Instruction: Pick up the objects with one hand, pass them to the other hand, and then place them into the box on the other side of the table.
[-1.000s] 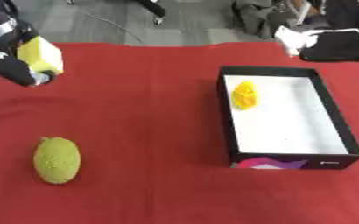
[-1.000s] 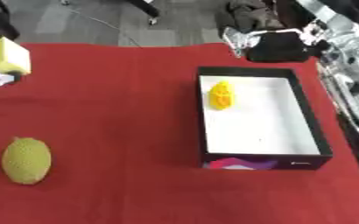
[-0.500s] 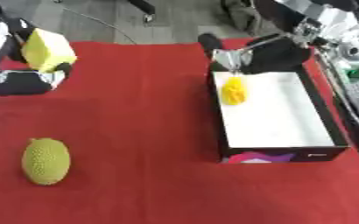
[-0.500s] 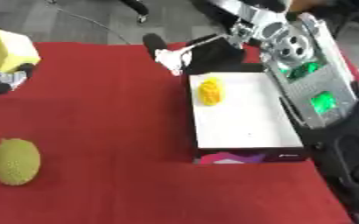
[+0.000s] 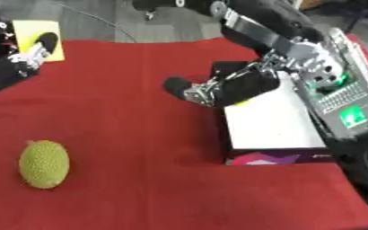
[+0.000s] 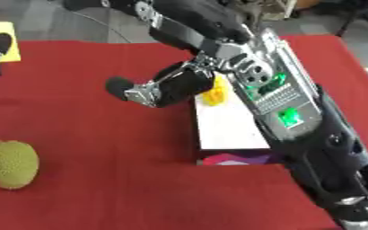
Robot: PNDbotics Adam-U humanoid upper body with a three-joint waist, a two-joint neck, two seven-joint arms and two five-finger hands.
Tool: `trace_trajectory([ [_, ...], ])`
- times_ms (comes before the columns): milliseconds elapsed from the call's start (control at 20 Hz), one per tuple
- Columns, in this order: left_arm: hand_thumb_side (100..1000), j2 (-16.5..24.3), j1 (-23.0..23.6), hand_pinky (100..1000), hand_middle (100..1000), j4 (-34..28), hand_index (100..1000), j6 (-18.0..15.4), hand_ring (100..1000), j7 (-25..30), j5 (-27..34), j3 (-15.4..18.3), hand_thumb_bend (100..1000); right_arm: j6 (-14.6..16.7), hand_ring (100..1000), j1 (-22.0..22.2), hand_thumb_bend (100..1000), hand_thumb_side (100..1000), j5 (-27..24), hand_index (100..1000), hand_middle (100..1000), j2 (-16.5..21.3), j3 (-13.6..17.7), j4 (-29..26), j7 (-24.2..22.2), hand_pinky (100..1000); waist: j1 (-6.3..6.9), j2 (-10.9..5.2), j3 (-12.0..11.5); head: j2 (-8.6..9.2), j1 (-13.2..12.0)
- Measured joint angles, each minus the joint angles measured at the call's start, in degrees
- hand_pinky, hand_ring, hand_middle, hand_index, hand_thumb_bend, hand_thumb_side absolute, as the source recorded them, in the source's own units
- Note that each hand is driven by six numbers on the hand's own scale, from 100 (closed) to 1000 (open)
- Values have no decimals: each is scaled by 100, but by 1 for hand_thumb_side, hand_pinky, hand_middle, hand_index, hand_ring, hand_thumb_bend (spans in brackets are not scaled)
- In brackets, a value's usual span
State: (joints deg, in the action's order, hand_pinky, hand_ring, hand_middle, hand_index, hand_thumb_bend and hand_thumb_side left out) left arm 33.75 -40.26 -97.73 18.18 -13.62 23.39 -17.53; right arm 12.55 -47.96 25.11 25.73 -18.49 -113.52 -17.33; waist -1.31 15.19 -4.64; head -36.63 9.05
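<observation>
My left hand [image 5: 16,60] is at the far left edge, shut on a yellow block [image 5: 32,32] that it holds up over the table's back corner. From the lower right my right arm crosses the box, and its hand [image 5: 218,88] hovers open just left of the box's back wall with fingers [image 6: 123,86] stretched leftward, holding nothing. A wide gap of red cloth separates the two hands. The white-floored black box [image 5: 278,157] lies on the right, with a small yellow object [image 6: 215,95] in its far end, partly hidden by the right hand. A bumpy green-yellow fruit [image 5: 44,163] lies at the front left.
A red cloth [image 5: 132,134] covers the table. The right forearm [image 5: 336,94], with green lights, hangs over the box's right side and hides that wall. Grey floor shows beyond the far edge.
My right arm has swung in from the right, over the box, and its hand now reaches left past it. The left hand still holds the yellow block at the far left.
</observation>
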Motion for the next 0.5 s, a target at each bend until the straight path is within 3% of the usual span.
trace_trajectory([
  [250, 359, 13, -5, 478, 194, -186, 551, -125, 396, 44, 921, -68, 100, 109, 1000, -66, 277, 100, 29, 921, 883, -81, -114, 0, 229, 945, 2, 26, -30, 0, 51],
  [350, 362, 8, -12, 475, 195, -261, 552, -190, 394, 96, 1118, -82, 100, 97, 1000, -130, 205, 100, -20, 930, 887, -151, -148, 0, 219, 955, 12, 44, -50, 0, 81],
  [500, 366, -40, -34, 473, 197, -391, 554, -204, 393, 235, 1204, -141, 100, 17, 1000, -261, 225, 100, -113, 928, 893, -288, -193, 2, 143, 943, 15, 48, -67, 0, 131],
])
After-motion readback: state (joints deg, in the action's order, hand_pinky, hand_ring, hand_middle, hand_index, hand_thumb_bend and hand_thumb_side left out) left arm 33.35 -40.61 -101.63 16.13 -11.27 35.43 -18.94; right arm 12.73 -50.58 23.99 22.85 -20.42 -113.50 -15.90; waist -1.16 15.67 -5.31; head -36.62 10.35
